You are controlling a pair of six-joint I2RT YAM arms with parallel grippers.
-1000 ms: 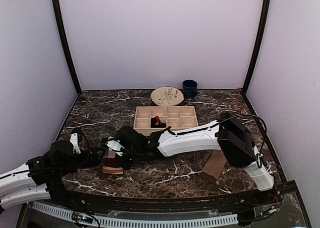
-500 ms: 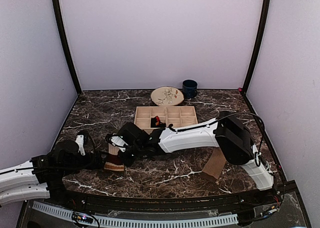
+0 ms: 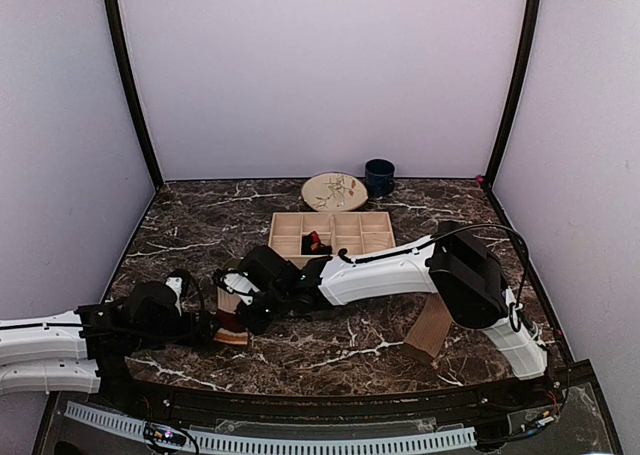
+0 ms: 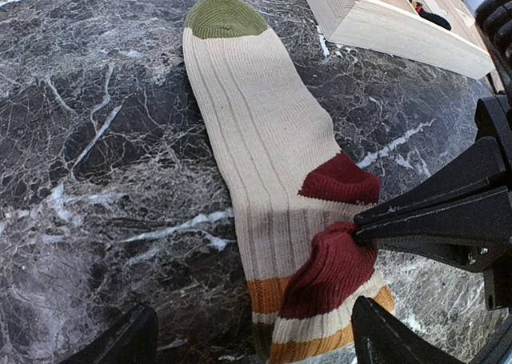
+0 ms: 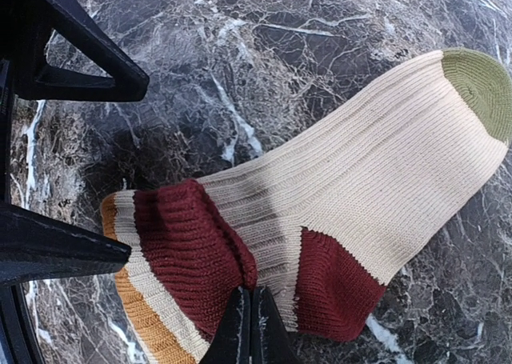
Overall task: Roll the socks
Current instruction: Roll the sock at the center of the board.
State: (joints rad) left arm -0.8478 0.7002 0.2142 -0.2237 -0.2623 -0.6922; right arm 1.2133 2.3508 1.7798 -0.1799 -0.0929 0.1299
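In front of the wooden tray (image 4: 400, 36), the right gripper (image 5: 250, 300) is clamped on the striped sock (image 4: 264, 132) at its maroon cuff, while the left gripper (image 4: 256, 336) gapes wide, holding nothing.

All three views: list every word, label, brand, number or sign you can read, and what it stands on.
None can be read.
The ribbed cream sock with maroon heel and olive toe bears only colour bands; the round pale plate shows a drawn pattern, no letters; the wooden compartment tray and dark blue mug look plain.
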